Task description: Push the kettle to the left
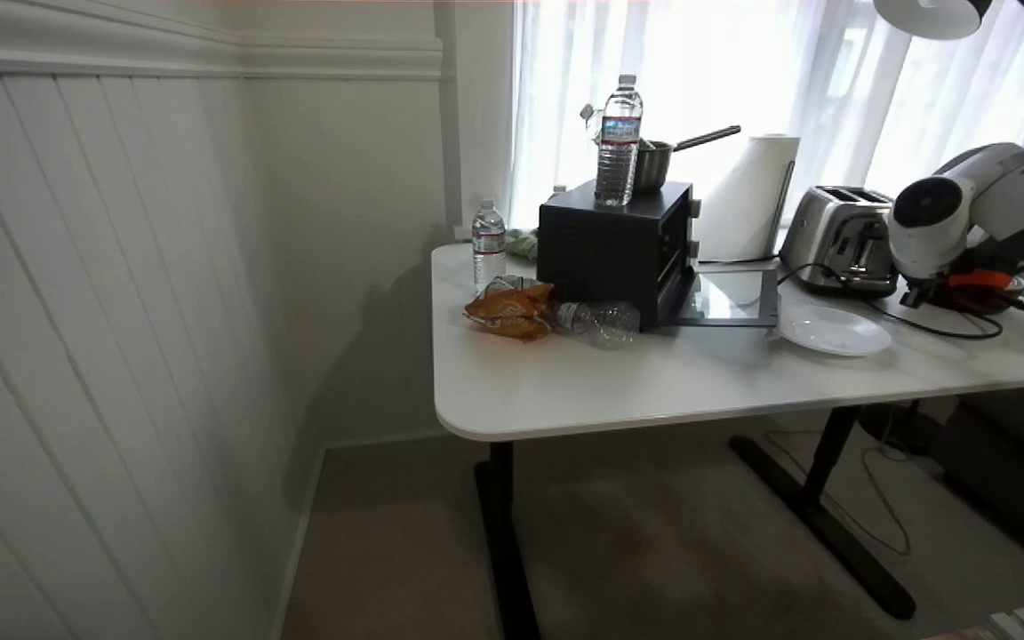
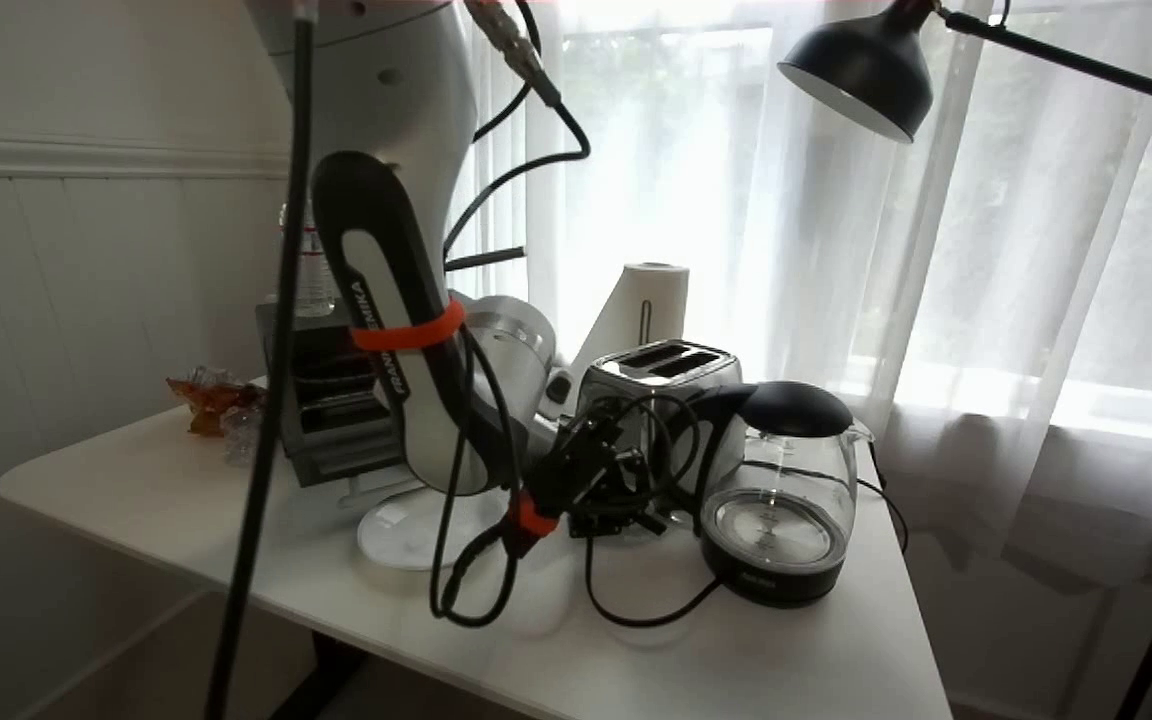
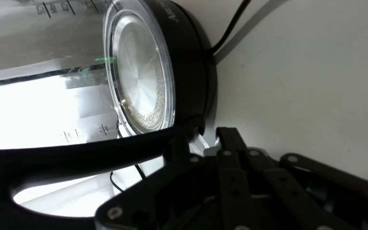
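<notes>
The kettle stands upright on the white table in an exterior view, with a clear glass body, black lid and black base. Its curved black handle faces the toaster and my gripper. In the wrist view the kettle appears sideways, its base at centre and its handle across the lower left. My gripper's fingertips are together with nothing seen between them, close to the handle's lower end. I cannot tell whether they touch it. In an exterior view the arm covers that area, and the kettle cannot be made out.
The silver toaster stands right behind the gripper. A white plate lies before it. A black oven carries a bottle and a pot. An orange bag lies beside it. A black cord runs from the kettle's base.
</notes>
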